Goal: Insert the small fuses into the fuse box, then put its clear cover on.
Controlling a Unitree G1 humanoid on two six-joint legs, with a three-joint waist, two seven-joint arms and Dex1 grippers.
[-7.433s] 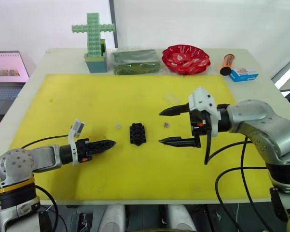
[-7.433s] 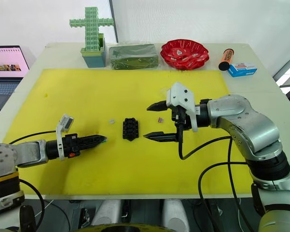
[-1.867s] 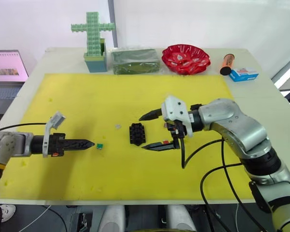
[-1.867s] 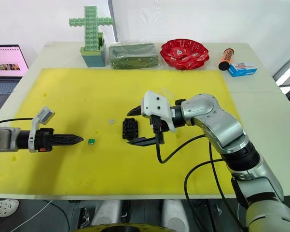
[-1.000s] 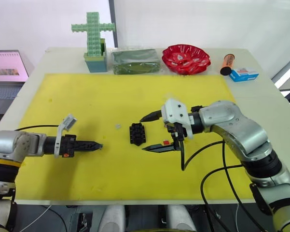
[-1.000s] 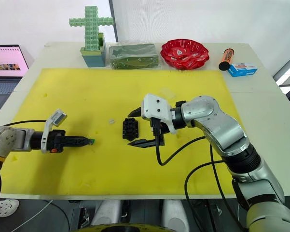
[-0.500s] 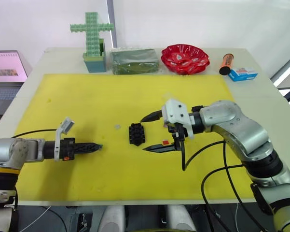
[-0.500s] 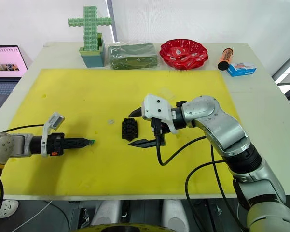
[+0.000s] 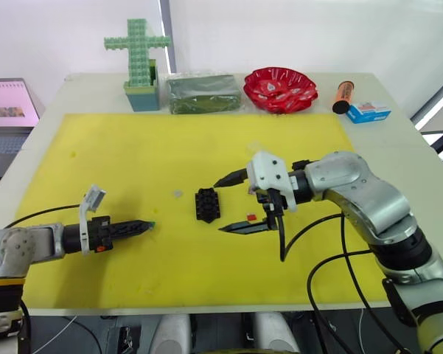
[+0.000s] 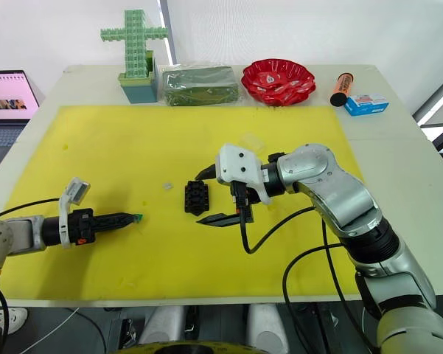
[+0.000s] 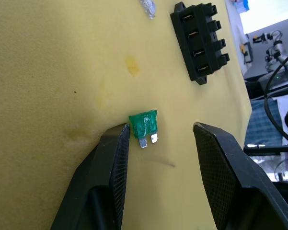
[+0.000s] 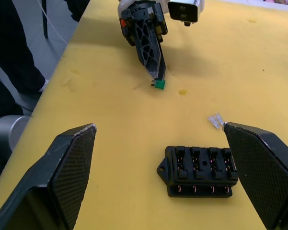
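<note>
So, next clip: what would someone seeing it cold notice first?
Probably the right end effector, wide open around the black fuse box at the middle of the yellow mat. Next, on the robot's left, the left end effector is open with the green fuse lying on the mat between its fingers, touching one. A red fuse lies between the right fingers.

Arms: silver-grey metal shells with black joints; black cables loop from each forearm. White camera housings at both wrists. Fingers [image 11: 112, 177]: black, tapered, cross-hatched pads.
</note>
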